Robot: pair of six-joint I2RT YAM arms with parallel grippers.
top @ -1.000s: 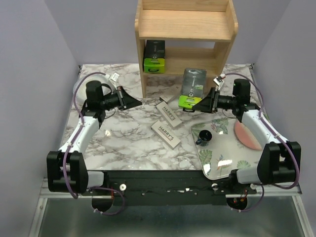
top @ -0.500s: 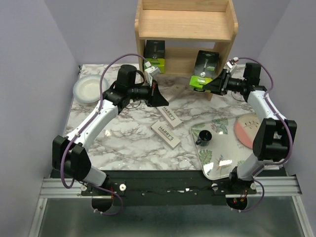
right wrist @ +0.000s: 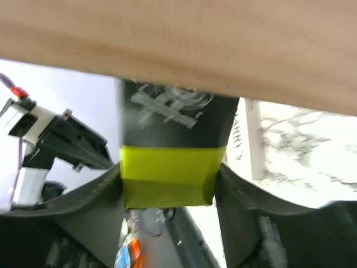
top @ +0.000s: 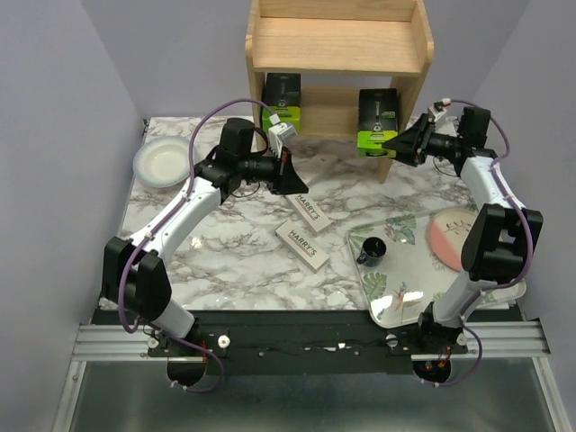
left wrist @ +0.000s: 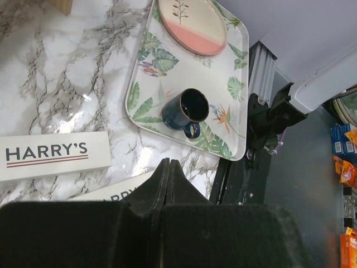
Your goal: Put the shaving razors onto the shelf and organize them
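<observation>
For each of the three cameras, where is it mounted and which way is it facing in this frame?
Top external: above and behind the bases, looking down at the table and shelf; left arm and right arm show whole.
Left wrist: on the left arm, looking down past the shut left gripper at the dark cup on the leaf tray.
Right wrist: looking at the shelf's wood, right gripper around a black-and-green pack.
Shared: top and left wrist both show cup and tray.

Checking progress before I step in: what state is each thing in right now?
Left gripper: shut, empty.
Right gripper: shut on right pack.
Right pack: upright at the shelf lower tier.
Left pack: upright on lower tier.
Two boxes: flat on table.
Cup: upright on tray.
</observation>
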